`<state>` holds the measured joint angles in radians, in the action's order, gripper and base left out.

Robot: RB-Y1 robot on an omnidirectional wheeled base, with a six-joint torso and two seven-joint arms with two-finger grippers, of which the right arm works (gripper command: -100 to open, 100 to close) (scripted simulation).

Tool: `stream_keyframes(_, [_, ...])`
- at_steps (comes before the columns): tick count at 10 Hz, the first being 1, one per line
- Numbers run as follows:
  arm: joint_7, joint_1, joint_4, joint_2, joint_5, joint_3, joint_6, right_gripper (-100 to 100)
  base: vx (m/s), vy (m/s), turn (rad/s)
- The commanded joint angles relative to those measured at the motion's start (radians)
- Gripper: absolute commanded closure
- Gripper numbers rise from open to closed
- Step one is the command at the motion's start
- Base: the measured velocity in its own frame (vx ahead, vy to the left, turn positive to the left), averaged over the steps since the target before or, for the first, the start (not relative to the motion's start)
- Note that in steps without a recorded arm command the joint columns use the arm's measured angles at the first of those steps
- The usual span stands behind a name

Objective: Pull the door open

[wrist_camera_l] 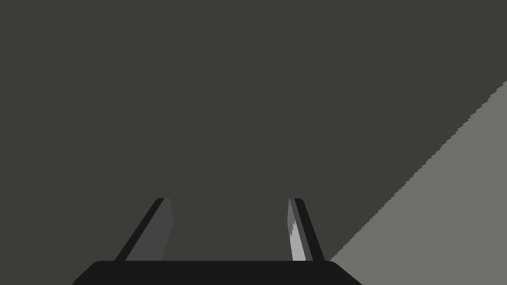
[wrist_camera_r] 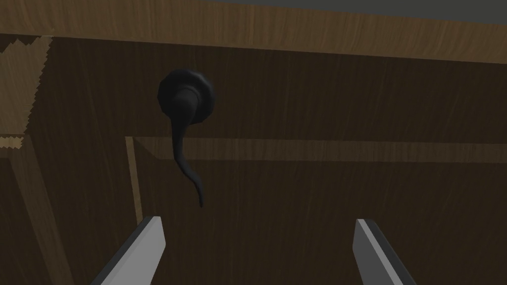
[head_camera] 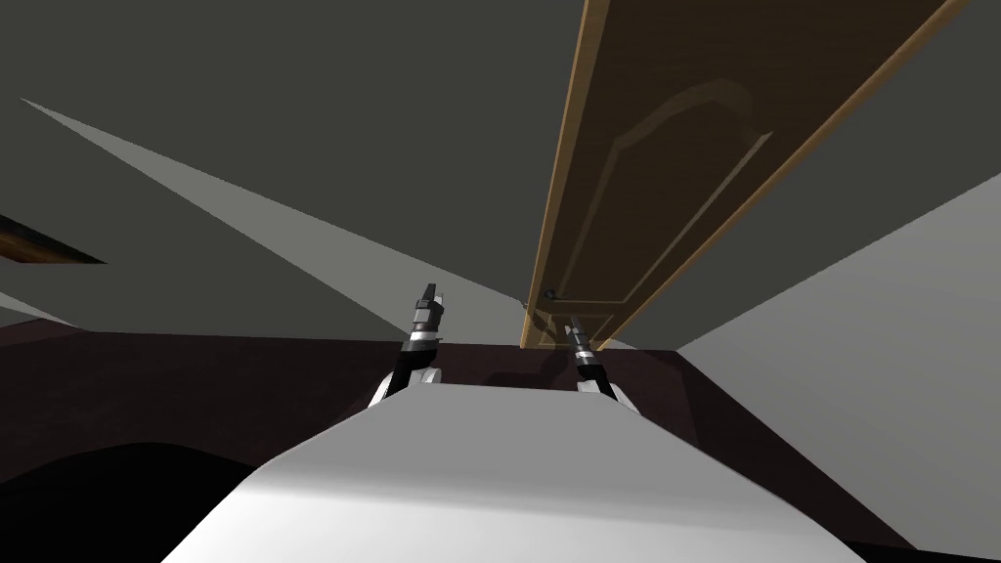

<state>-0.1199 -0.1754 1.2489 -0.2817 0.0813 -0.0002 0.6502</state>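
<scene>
Right wrist view: right gripper (wrist_camera_r: 257, 250) faces the brown wood-grain door (wrist_camera_r: 322, 198) close up. Fingers (wrist_camera_r: 143, 247) are spread wide, about a third of the frame apart, with nothing between them and no contact.

Target is the black lever handle (wrist_camera_r: 184, 143). Its round rose (wrist_camera_r: 186, 96) sits near the lighter door frame (wrist_camera_r: 297, 34), and the lever runs from the rose back toward the hand, curving to a thin tip. The tip ends just ahead of the fingertips, off the hand's centre line and close to one finger's line, but between the two fingers' lines.

Head view: right gripper (head_camera: 575, 329) sits just short of the door (head_camera: 674, 147), with the handle (head_camera: 550, 293) a little beyond it and to its left. Door looks closed, flush in its frame. Left gripper (head_camera: 430, 296) is raised well clear of the door on the left side. Left wrist view shows it (wrist_camera_l: 230, 230) open too and holding nothing.

Step, as I read it: final approach and alignment, grasp not yet made and no pull started.

Next move needs:
- a sideways shift of the right hand toward the lever until the lever sits midway between the fingers
- a short advance so the blades straddle the lever, not just its tip
- closing on the thicker part nearer the rose, since the thin tip looks likely to slip
- probably a press on the lever to unlatch, then a pull back along the door's swing arc
</scene>
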Motion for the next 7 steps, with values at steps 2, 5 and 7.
stream_keyframes(2, [-0.008,0.009,-0.038,-0.010,0.001,-0.002,0.000,-100,0.068,-0.021,0.068])
stream_keyframes(5, [-0.025,0.036,-0.121,-0.030,0.004,-0.007,0.004,-100,0.069,-0.028,0.076])
stream_keyframes(7, [-0.034,0.051,-0.168,-0.041,0.006,-0.010,0.006,-100,0.086,-0.048,0.074])
